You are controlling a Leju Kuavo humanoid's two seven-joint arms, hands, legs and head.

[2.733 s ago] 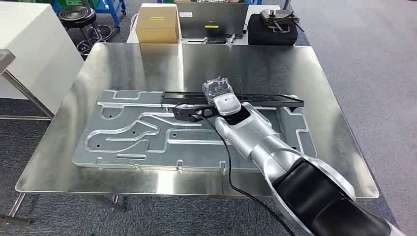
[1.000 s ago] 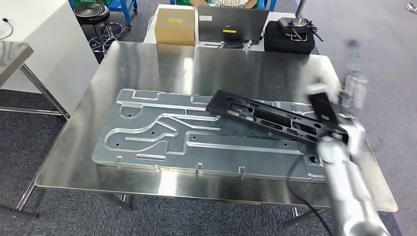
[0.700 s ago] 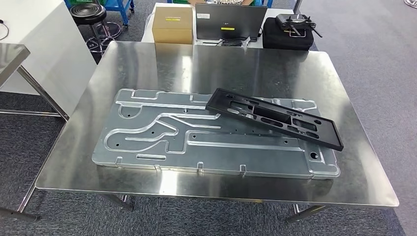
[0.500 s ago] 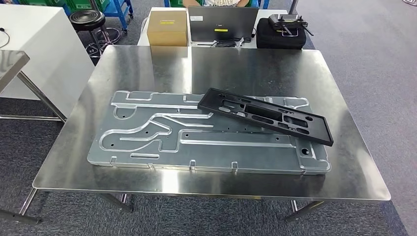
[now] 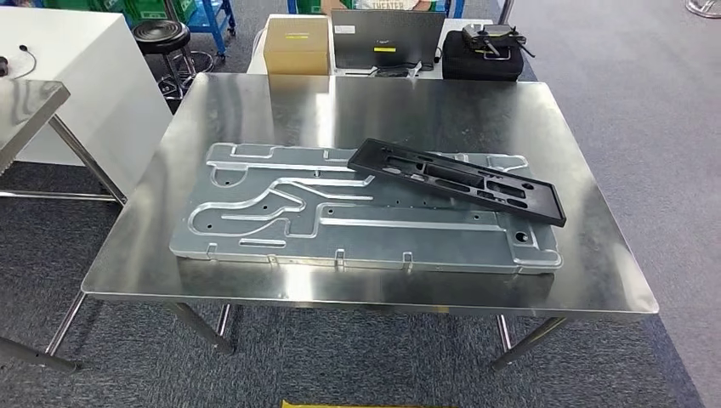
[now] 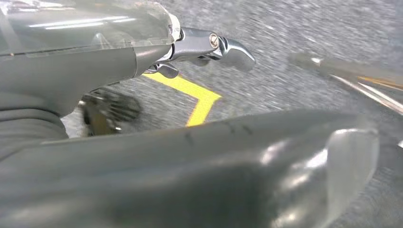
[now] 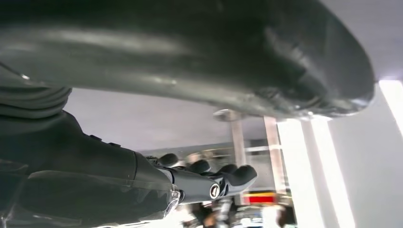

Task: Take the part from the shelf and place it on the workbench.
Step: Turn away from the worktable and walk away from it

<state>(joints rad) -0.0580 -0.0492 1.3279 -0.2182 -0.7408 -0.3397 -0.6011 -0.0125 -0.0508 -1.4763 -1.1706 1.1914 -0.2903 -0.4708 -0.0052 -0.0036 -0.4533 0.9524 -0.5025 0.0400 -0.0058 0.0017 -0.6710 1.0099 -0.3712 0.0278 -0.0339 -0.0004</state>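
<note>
Black part [image 5: 457, 179] lies flat on the grey metal plate [image 5: 281, 217], toward the worktop's [image 5: 408, 106] right half, slanting from mid-worktop to the right edge; no hand touching it. Placement looks done.

Risks: part sits loose on the plate, so a nudge could slide it toward the right edge.

Left hand [image 6: 142, 142] and right hand [image 7: 190, 95]: fingers released, holding nothing.

Writing: yellow labels on the cardboard box [image 5: 296, 44] and laptop [image 5: 387, 37] at the far edge, too small to read.
</note>
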